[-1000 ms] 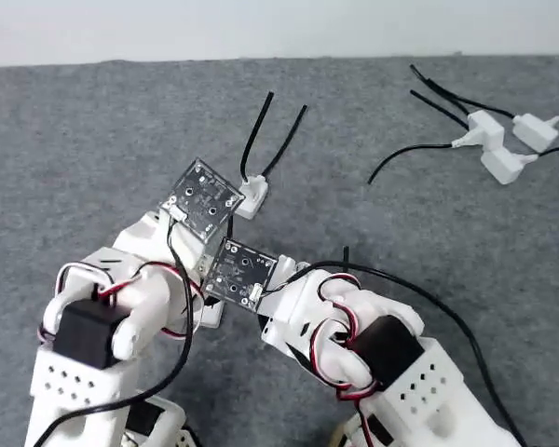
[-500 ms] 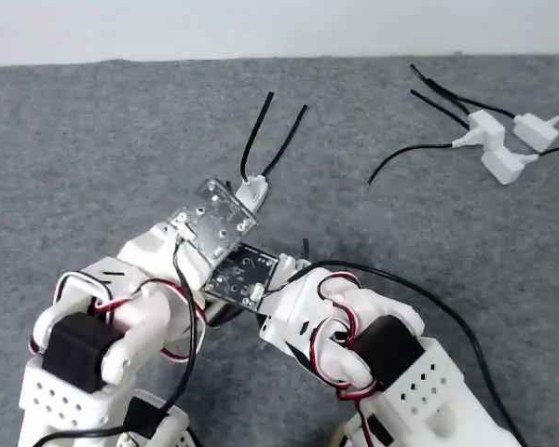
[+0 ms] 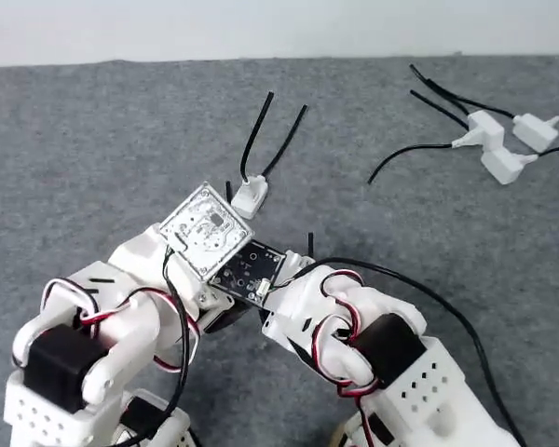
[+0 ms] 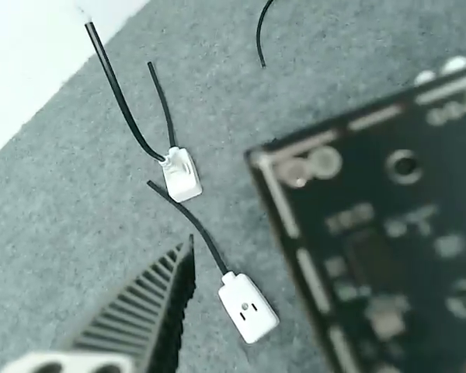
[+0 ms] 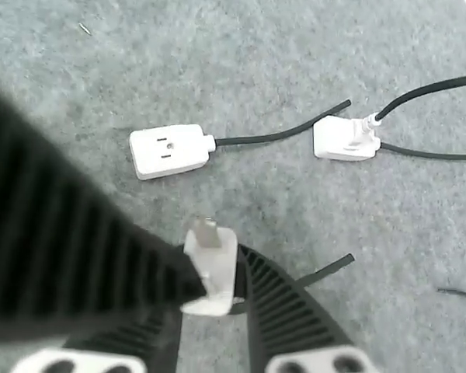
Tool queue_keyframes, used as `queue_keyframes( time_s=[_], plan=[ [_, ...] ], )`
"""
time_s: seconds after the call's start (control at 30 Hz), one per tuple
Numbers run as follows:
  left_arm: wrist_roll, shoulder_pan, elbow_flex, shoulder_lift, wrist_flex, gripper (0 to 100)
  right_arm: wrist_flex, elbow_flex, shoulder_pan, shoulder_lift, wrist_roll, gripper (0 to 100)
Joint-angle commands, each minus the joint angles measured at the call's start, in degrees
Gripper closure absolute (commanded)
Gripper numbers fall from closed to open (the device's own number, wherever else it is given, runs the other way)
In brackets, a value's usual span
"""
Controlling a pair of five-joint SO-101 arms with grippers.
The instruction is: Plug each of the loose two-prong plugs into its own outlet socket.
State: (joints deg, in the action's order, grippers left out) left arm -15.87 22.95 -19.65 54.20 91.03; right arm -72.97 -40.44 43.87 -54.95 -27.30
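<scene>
My right gripper is shut on a white two-prong plug, prongs pointing forward, held above the grey carpet. Just beyond it lies a white outlet socket with a black cable, slots facing up. The same socket lies beside the ribbed finger of my left gripper, which stands open and holds nothing. In the high view both wrists meet mid-table, their camera boards covering the grippers.
A white plug body with two black cables lies just beyond the wrists. More white plugs and sockets with black cables lie at the far right. The right arm's circuit board hangs close beside my left wrist.
The left arm has drawn back and risen, its wrist board tipping to face upward and overlapping the right arm's board. The right arm has barely moved and still holds the plug.
</scene>
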Motion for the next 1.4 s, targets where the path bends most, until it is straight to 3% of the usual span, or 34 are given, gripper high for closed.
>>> queue_keyframes(
  time_s=[0.0, 0.43, 1.37],
  plan=[
    [-0.44, 0.44, 0.48, 0.44, 0.0, 71, 1.63, 2.29, -0.66, -1.19, -0.44, 99.1],
    [0.0, 0.44, -1.8, 0.35, -0.09, 71, 2.33, 1.32, -0.66, -1.27, -0.35, 99.1],
    [0.0, -5.01, -17.45, 0.44, -12.75, 71, 1.19, -1.05, -0.4, -1.89, -0.26, 99.1]
  ],
)
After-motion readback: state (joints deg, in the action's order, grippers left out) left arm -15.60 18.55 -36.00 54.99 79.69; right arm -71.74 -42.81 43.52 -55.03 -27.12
